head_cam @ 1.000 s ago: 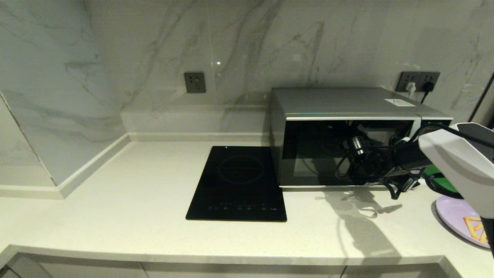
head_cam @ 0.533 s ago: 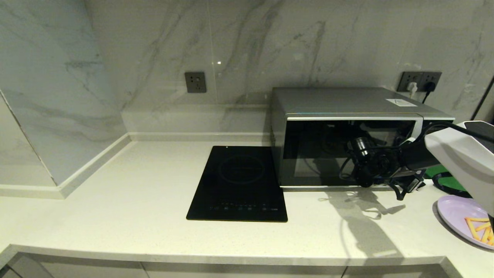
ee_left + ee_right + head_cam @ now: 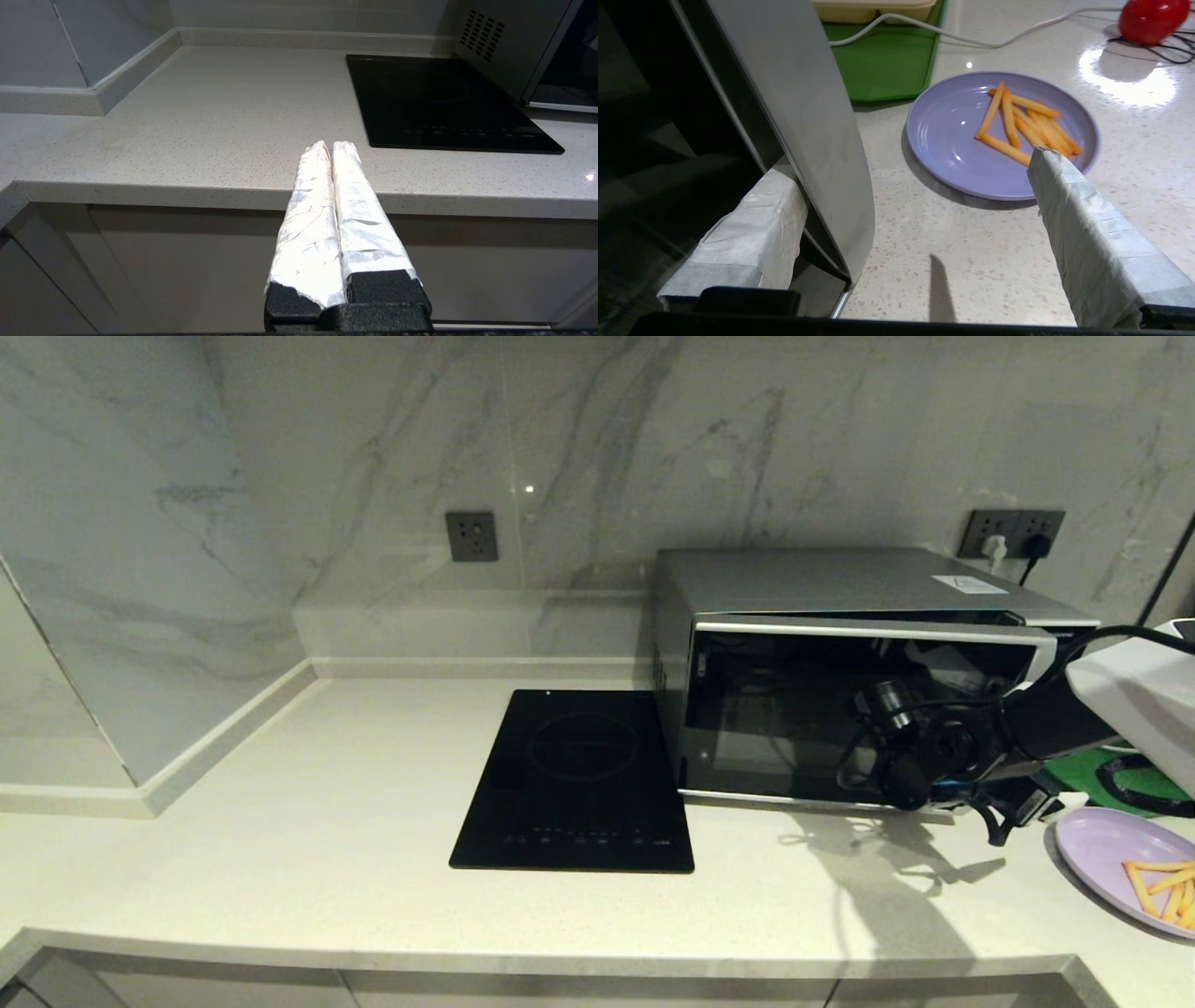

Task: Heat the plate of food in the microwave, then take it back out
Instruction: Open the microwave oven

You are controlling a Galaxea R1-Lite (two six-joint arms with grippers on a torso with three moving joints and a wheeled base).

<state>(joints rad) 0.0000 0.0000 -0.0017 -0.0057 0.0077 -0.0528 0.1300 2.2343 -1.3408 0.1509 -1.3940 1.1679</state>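
Note:
The silver microwave (image 3: pixel 822 583) stands at the back right of the counter with its dark glass door (image 3: pixel 794 709) slightly ajar on the handle side. My right gripper (image 3: pixel 999 803) is open at that door's right edge. In the right wrist view one taped finger (image 3: pixel 756 224) sits behind the curved silver handle strip (image 3: pixel 798 93), and the other finger (image 3: pixel 1083 219) is free over the counter. The lavender plate of food (image 3: pixel 1111 859) lies on the counter just right of the gripper, with orange fries (image 3: pixel 1022 121) on it. My left gripper (image 3: pixel 331 145) is shut, parked before the counter's front edge.
A flat black induction cooktop (image 3: pixel 579 775) lies left of the microwave. A green tray (image 3: pixel 887 65) holding a cream container (image 3: pixel 873 9) sits behind the plate. A white cable (image 3: pixel 971 39) and a red object (image 3: pixel 1153 18) lie beyond it.
The microwave door has swung out from shut to slightly ajar. My right gripper has moved toward me and rightward with the handle, and more of the plate shows.

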